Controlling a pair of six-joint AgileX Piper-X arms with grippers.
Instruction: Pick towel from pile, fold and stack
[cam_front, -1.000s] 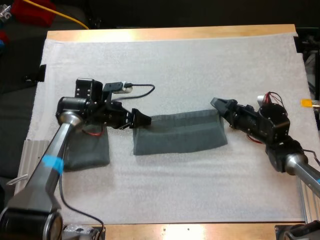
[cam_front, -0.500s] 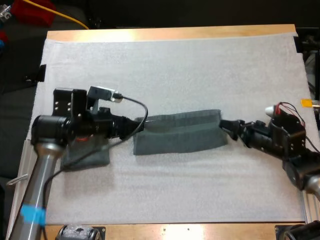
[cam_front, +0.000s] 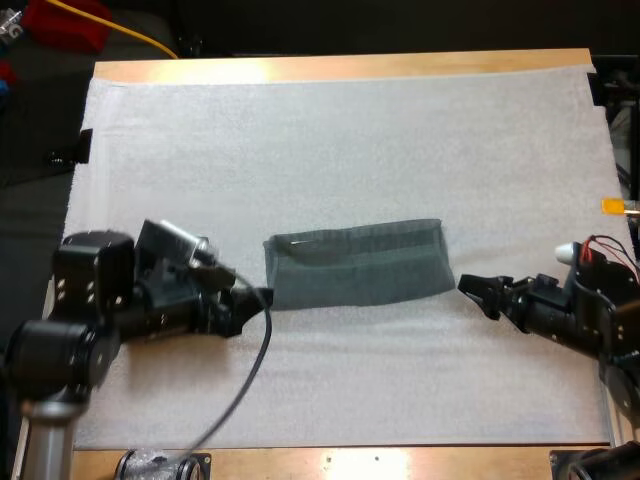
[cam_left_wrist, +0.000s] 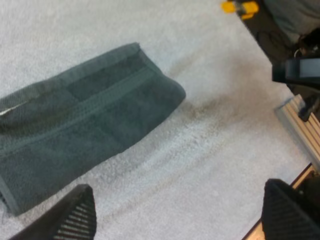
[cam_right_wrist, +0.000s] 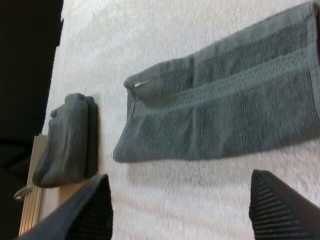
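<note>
A dark grey-green towel (cam_front: 355, 265), folded into a long strip, lies flat in the middle of the white mat. My left gripper (cam_front: 258, 298) sits just off the strip's near left corner, apart from it. Its fingers (cam_left_wrist: 75, 215) stand wide open with only mat between them, and the towel (cam_left_wrist: 85, 120) lies ahead of them. My right gripper (cam_front: 474, 289) is a little past the strip's right end, also open and empty (cam_right_wrist: 180, 185). The right wrist view has the towel (cam_right_wrist: 225, 110) and, beyond its far end, a folded stack (cam_right_wrist: 67, 140) of the same towels.
A ribbed metal rail (cam_right_wrist: 32, 190) runs along the table's left edge beside the stack. A red object (cam_front: 65, 20) and a yellow cable lie beyond the far left corner. Bare mat (cam_front: 340, 140) spreads behind the towel and in front of it.
Both grippers have drawn back from the towel's two ends toward the near side. The left arm now covers the folded stack in the high view. The strip lies as it did before.
</note>
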